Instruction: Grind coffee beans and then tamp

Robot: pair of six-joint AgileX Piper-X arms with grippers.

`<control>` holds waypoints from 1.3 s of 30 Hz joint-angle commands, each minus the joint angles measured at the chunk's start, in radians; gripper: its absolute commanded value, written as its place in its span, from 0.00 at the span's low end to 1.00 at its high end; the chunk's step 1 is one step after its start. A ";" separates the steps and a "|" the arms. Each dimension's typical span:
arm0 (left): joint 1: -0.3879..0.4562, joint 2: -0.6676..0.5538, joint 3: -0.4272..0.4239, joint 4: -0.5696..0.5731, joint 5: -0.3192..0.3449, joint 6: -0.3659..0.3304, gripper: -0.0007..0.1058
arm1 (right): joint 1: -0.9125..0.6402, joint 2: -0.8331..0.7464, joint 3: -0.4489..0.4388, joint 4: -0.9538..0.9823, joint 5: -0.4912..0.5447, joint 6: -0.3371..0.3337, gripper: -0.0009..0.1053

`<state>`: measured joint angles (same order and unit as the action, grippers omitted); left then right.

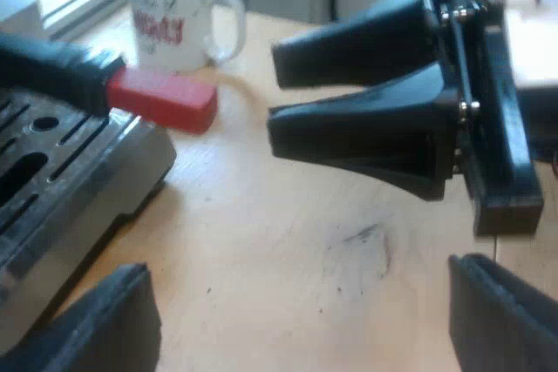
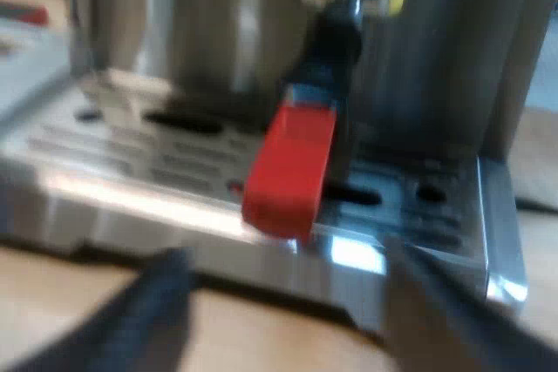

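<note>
My left pincer [image 1: 296,328] hangs over the wooden surface [image 1: 288,241] just beside the drip tray [image 1: 61,189] of the espresso machine [image 2: 218,23], its fingers spread wide with nothing between them. My right pincer [image 2: 292,320] faces the machine's front, likewise wide open and empty. The holder sits locked in above the tray, its dark handle [image 2: 336,41] sloping down to the red end [image 2: 292,167] just beyond the right fingertips, and a white mug [image 1: 174,6] with red lettering stands on the surface near it.
</note>
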<state>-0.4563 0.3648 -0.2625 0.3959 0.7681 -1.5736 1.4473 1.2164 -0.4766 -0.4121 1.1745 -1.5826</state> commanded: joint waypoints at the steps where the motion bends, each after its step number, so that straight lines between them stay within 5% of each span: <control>1: -0.002 -0.022 -0.019 0.003 0.014 0.001 0.67 | 0.000 -0.045 -0.022 0.041 0.018 -0.003 0.63; 8: -0.002 -0.118 -0.019 0.003 0.000 -0.066 0.67 | -0.002 -0.153 -0.148 0.355 -0.024 0.028 0.63; 15: -0.002 -0.163 -0.019 0.003 -0.046 -0.068 0.67 | -0.089 -0.158 -0.303 0.766 -0.226 0.277 0.63; 24: -0.002 -0.163 -0.019 0.003 -0.054 -0.068 0.67 | -0.311 -0.110 -0.359 0.835 -0.536 0.284 0.63; 39: -0.002 -0.163 -0.019 0.003 -0.054 -0.068 0.67 | -0.362 0.090 -0.382 0.704 -0.608 0.282 0.63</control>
<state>-0.4563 0.2070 -0.2719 0.4087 0.7211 -1.6233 1.0985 1.2992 -0.8509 0.3107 0.5690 -1.2947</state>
